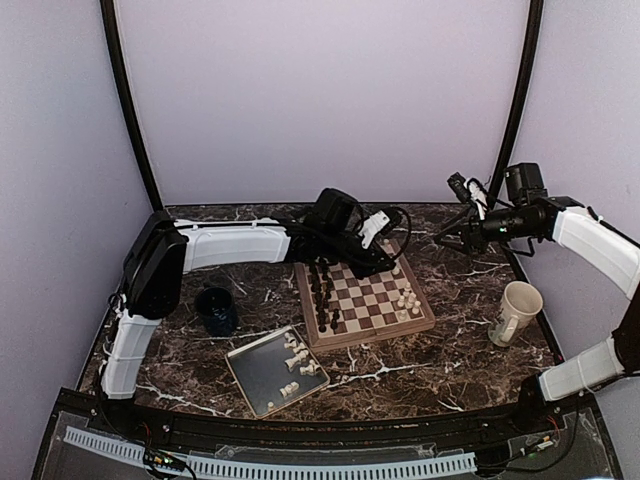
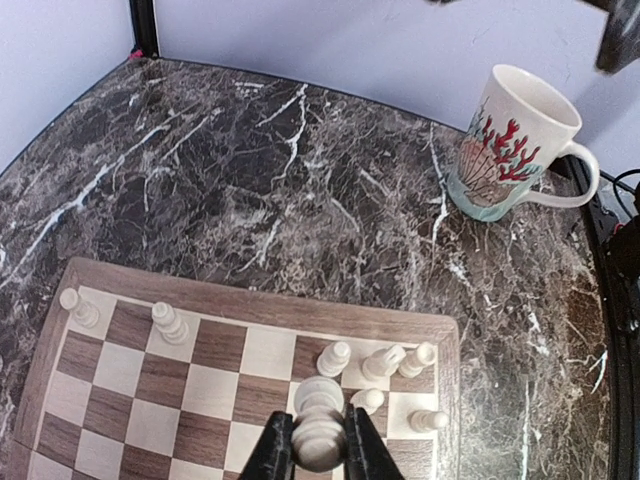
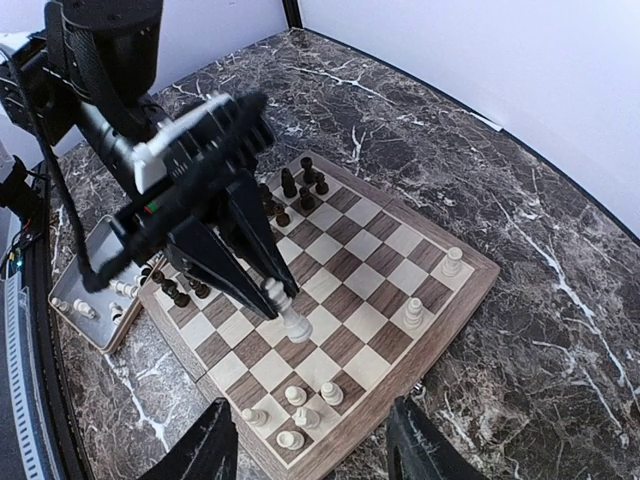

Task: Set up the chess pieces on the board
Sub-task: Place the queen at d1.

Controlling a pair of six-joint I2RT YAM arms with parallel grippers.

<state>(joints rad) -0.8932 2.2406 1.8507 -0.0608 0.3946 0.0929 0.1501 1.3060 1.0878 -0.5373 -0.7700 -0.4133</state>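
Gripping a cream piece over the board with left claw, right claw open; gotta lower it squarely next.

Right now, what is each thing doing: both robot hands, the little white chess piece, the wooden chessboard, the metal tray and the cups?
left gripper: shut on the cream-white chess piece
cream-white chess piece: gripped, low over the board
right gripper: open, empty
square wooden chessboard: lying flat, partly set up
grey metal tray: holding loose cream pieces
cream mug with red coral pattern: upright on the table
dark blue cup: upright
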